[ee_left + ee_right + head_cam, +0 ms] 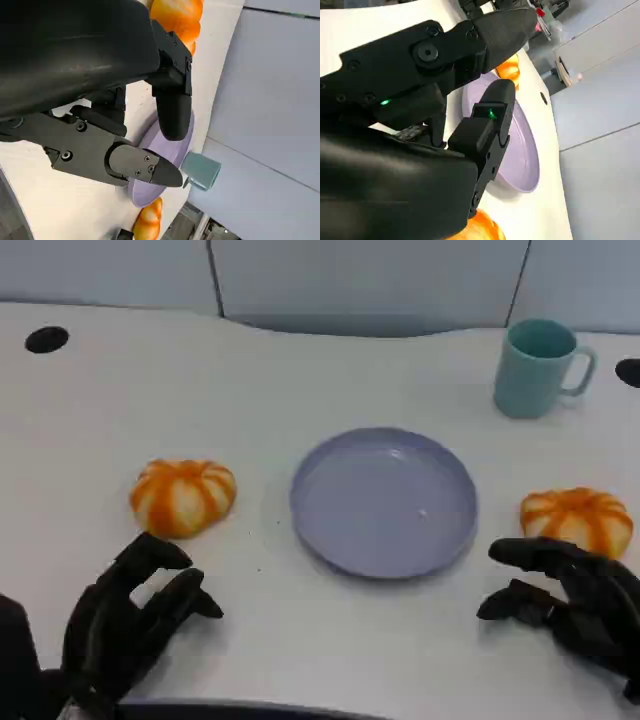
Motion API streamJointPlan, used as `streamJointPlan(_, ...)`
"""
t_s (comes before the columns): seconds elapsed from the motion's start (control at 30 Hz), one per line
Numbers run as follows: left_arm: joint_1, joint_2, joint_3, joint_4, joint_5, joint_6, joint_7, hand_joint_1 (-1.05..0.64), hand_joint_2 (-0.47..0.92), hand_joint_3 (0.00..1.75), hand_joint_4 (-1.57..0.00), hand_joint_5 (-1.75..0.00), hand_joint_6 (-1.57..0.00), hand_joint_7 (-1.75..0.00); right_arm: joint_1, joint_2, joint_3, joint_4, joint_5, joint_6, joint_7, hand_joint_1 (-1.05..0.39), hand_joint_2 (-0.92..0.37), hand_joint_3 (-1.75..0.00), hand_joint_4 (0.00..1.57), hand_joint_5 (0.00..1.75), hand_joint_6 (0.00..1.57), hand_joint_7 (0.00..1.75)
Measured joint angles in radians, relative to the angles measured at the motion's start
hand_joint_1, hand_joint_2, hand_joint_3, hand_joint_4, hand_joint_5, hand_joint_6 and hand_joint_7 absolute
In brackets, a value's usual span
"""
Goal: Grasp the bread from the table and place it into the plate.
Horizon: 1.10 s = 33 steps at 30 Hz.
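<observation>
Two bread rolls on table: left bread [183, 496] beside plate [330, 540] on robot's left, right bread [577, 519] on opposite side. Plate central, bare, within reach of both. Nothing placed yet; grasp not begun.

Left hand [130, 620] low near table edge, just short of left bread, fingers slightly parted, holding nothing. Right hand [565, 595] just in front of right bread, fingers parted, no contact discernible. Likely staged for reach.

Teal mug [540, 367] well behind plate, clear of transfer path.
</observation>
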Motion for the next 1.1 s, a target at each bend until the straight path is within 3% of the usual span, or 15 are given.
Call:
streamJointPlan(0.97,0.000,-0.001,-0.001,-0.010,-0.003,0.010,0.000,-0.42,0.90,0.04,-0.48,-1.75,-0.34,-1.65,0.002,0.001,-0.001,0.001,0.004,-0.006,0.000,-0.38,-0.91,-0.01,0.75,1.05,0.89,0.44)
streamJointPlan(1.03,0.002,-0.001,-0.003,-0.015,0.000,0.007,0.000,-0.44,0.92,0.07,-0.34,-1.67,-0.31,-1.44,0.002,0.001,-0.001,0.000,0.005,-0.005,0.000,-0.39,-0.92,-0.01,0.74,1.06,0.89,0.44)
streamJointPlan(1.1,0.013,0.002,-0.016,-0.035,0.019,-0.023,-0.001,-0.45,0.92,0.12,-0.25,-1.61,-0.25,-1.36,0.002,0.002,-0.001,0.000,0.004,-0.006,0.001,-0.39,-0.91,0.00,0.74,1.06,0.89,0.44)
